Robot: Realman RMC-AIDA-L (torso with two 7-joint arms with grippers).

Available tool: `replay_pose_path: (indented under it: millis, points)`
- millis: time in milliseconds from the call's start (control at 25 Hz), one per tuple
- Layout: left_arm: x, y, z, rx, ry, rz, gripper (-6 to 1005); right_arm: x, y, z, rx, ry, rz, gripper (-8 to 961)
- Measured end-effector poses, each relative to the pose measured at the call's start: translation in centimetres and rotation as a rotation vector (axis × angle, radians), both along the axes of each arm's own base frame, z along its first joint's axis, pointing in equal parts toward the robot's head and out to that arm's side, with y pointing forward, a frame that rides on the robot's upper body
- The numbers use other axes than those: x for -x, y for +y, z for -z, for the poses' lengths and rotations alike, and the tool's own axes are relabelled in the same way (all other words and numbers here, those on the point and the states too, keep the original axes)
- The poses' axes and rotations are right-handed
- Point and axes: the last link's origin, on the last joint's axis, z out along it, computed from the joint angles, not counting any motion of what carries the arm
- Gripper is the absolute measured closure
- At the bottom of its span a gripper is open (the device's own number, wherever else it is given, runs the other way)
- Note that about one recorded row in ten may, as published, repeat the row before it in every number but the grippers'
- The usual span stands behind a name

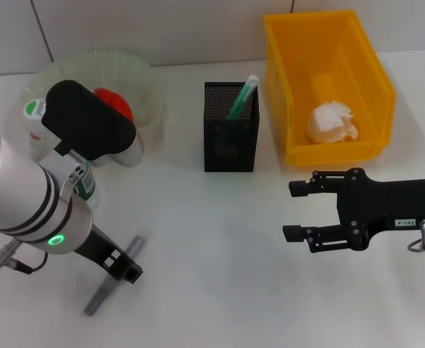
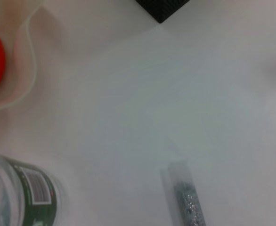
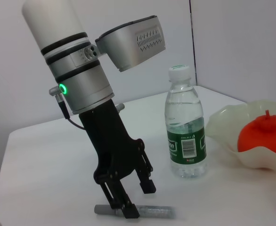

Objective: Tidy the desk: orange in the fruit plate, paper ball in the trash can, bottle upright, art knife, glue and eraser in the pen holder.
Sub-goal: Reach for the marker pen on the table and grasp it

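On the near left of the white tabletop (image 1: 212, 239), the left pincer (image 1: 118, 270) points down with its fingers spread apart, straddling a grey, glittery stick that may be the glue (image 1: 102, 290), though what it is cannot be told for sure. The right wrist view shows one fingertip (image 3: 130, 212) down at the stick, touching or nearly touching it, while the other fingertip (image 3: 148, 186) stands on the far side of it, a little off; the stick (image 3: 138, 211) lies flat on the tabletop and is not gripped. In the left wrist view the stick (image 2: 187, 200) lies alone on the white surface.

Just beside the left arm the water bottle (image 3: 185, 127) stands upright, cap on, next to the translucent fruit plate (image 1: 143, 80) that holds the orange (image 1: 114, 101). The black mesh pen holder (image 1: 230, 134) stands at the middle back with a green-and-white stick leaning inside. The paper ball (image 1: 332, 122) lies in the yellow bin (image 1: 376, 72) at the right back.

The right pincer (image 1: 296, 210) hovers over bare tabletop in front of the bin, its fingers apart and holding nothing, well apart from the grey stick.
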Motion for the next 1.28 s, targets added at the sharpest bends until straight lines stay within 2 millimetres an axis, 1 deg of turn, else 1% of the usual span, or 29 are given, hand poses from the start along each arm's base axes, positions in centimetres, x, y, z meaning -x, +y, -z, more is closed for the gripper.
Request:
replay_pose_path:
  millis: [480,680,1160,1280]
  points:
    - [-0.02,0.09,0.25,0.007,-0.004,-0.006,368,-0.03,0.01,0.03,-0.001,0.0,0.002,187]
    - [0.19,0.3,0.71,0.02,-0.004,-0.02,368,-0.03,0.01,0.03,-0.001,0.0,0.002,187]
    - [0.16,0.43,0.73,0.02,-0.001,-0.02,384,-0.03,0.0,0.03,0.0,0.0,0.002,187]
    - [0.27,0.47,0.77,0.022,0.003,-0.024,470,-0.02,0.0,0.02,0.0,0.0,0.002,187]
